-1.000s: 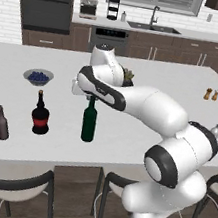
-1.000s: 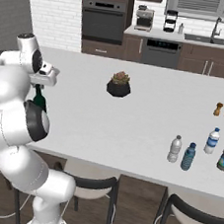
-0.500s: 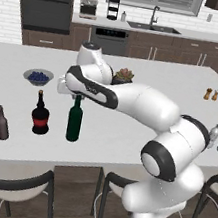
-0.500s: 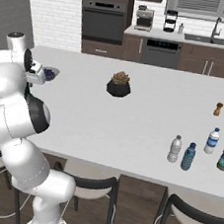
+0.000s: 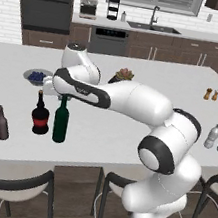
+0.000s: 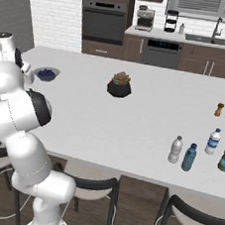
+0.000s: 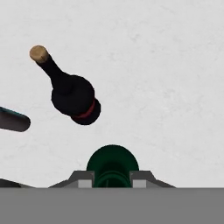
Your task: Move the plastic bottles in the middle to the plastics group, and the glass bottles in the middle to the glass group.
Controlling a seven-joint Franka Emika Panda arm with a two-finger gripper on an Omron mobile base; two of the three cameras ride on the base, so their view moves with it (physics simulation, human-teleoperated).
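While the green bottle (image 5: 61, 123) hangs upright just above the surface (image 5: 131, 110), just right of the black red-labelled bottle (image 5: 41, 115), its base is not yet down, though the glass step looks nearly finished. Hand (image 7: 113, 183) sits directly over the bottle's neck; in the hand view the two fingers flank the green top closely on either side. Judged clenched on the neck, release not yet made.

Glass group: black bottle just beside the green one, small brown bottle (image 5: 2, 123) a little further left, near the front edge. In the hand view the black bottle (image 7: 72, 96) lies apart from the green bottle (image 7: 112, 162), no contact.

Next move, as a judgement: lower the bottle onto the surface, only then spread the fingers, lift straight up clear of the neck without tipping it toward the black bottle, then swing well across to the right end, where the grey plastic bottle (image 6: 175, 149) and the blue-tinted one (image 6: 189, 157) stand side by side, near the blue-banded bottle (image 6: 213, 141).

Arm pose: stretched far to the left, forearm roughly level above the surface, wrist turned down.
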